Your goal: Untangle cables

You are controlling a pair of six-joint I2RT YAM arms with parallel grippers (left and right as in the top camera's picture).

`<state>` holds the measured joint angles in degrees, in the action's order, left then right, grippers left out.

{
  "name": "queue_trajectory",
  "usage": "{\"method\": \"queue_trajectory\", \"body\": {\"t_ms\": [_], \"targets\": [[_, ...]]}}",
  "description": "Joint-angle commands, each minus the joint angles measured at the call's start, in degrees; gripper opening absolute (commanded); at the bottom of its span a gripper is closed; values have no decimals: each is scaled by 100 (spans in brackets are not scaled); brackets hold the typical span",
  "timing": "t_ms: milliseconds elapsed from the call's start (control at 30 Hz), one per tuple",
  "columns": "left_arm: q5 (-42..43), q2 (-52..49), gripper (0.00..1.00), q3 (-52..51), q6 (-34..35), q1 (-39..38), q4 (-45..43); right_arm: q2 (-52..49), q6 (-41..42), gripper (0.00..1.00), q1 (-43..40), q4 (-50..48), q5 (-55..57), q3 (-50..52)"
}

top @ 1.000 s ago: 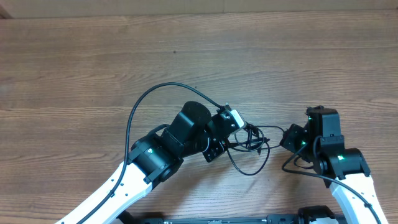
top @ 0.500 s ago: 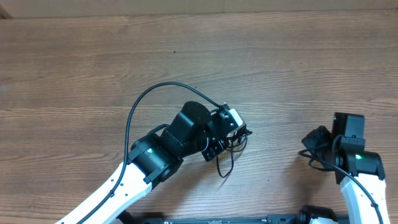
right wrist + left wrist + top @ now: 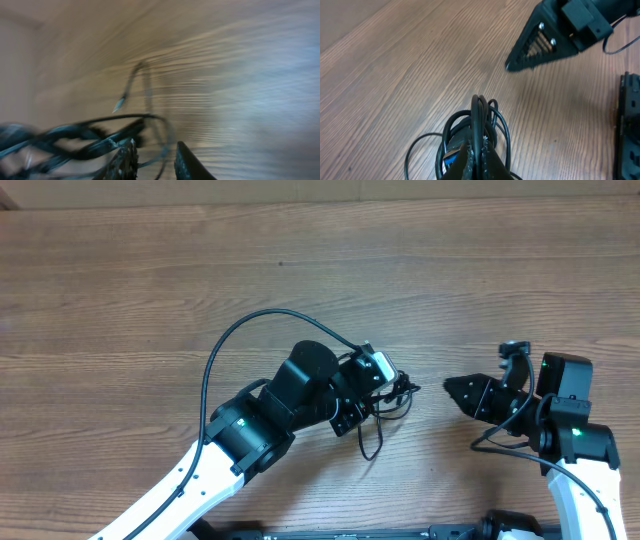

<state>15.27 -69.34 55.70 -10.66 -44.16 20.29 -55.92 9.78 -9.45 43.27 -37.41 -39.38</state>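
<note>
above the table, left pincer clamps the cables; right pincer stands parted.

Found no legible text, label, brand, number or sign in any view: none on the thin black cables, none on the brown wood-grain bench, none on the white-and-black robot arms.
</note>
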Motion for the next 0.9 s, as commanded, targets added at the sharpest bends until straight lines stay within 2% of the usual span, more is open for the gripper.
{"method": "queue_trajectory", "body": {"t_ms": [0,100,367,867], "targets": [[284,122,4,107,76,46,-120,2,-1207,27,-31,-44,-1517,-186],[302,122,4,107,304,74,-190,2,-1464,28,-31,-37,-1781,-186],[758,122,4,107,308,74,-483,2,-1637,28,-26,-20,-1996,-186],[1141,122,4,107,514,74,-750,2,-1781,28,-26,9,-1919,-186]]}}
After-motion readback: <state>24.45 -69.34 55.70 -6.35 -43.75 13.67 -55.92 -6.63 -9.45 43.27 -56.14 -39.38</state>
